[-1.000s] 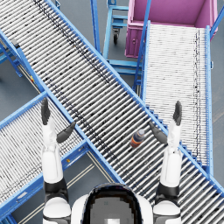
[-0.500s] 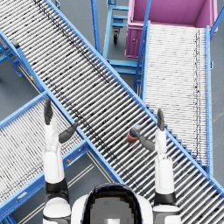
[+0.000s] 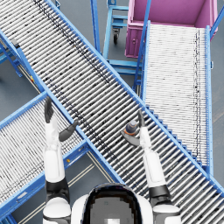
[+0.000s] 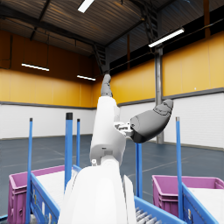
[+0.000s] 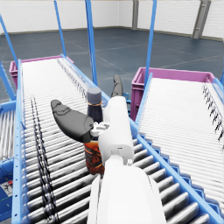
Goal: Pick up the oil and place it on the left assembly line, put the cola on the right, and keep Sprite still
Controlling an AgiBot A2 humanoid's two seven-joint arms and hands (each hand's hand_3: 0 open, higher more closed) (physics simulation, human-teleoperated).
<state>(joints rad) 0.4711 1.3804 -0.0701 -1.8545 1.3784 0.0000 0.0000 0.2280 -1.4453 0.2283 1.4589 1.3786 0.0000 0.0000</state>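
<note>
Where right hand (image 3: 137, 133) spreads, cola bottle (image 5: 95, 108) upright — between its fingers

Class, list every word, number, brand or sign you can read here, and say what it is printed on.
No readable text anywhere.
The bottle beside the right hand shows no legible label, and the hand hides part of it.
The roller conveyors and pink bins show no lettering.

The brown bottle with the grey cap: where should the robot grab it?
Grip its wide round body, below the thin neck, coming in level from the robot's side. The brown, grey-capped bottle stands upright on the grey roller conveyor, and the right hand is spread open right beside it.
</note>
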